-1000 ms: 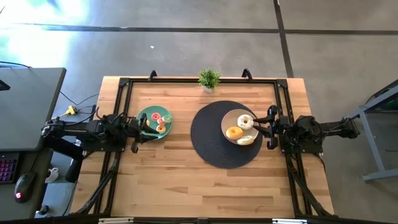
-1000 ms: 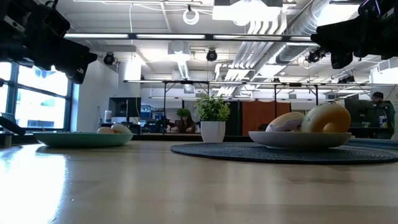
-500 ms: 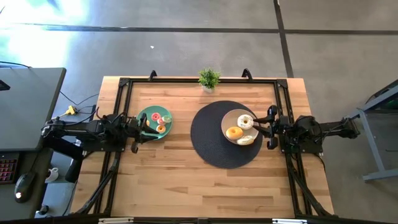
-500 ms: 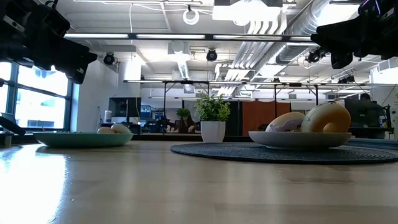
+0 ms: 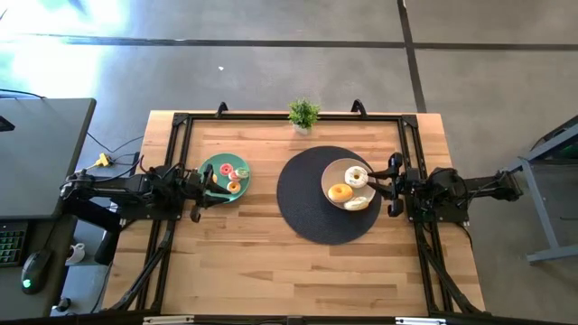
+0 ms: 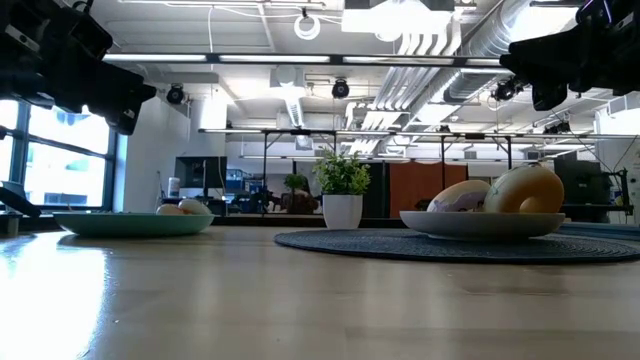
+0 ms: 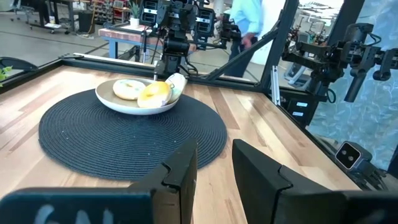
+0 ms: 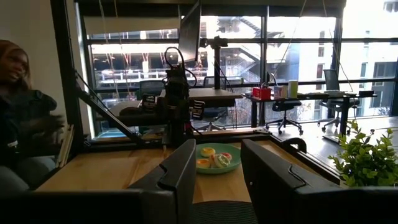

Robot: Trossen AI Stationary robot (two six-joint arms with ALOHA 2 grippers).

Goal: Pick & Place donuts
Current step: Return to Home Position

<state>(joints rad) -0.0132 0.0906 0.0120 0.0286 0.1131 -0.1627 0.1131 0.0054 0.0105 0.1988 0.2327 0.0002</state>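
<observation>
On the teal plate (image 5: 220,166) at the table's left lie four small donuts (image 5: 235,177), iced pink, green and orange. Three bigger donuts (image 5: 340,191), white and orange-yellow, lie on the beige plate (image 5: 330,177) on the right part of a dark round mat (image 5: 302,203). My left gripper (image 5: 213,181) hovers open at the teal plate's left rim, raised off the table. My right gripper (image 5: 372,185) hovers open at the beige plate's right rim, also raised. The left wrist view shows the beige plate (image 7: 134,107) far ahead; the right wrist view shows the teal plate (image 8: 214,167) far ahead.
A small green potted plant (image 5: 303,115) stands at the table's far edge. Black frame rails (image 5: 176,153) run along the left, right and far sides. Bare wood (image 5: 271,262) lies toward the near edge. People show in the room beyond the table, one (image 8: 22,124) and another (image 7: 245,18).
</observation>
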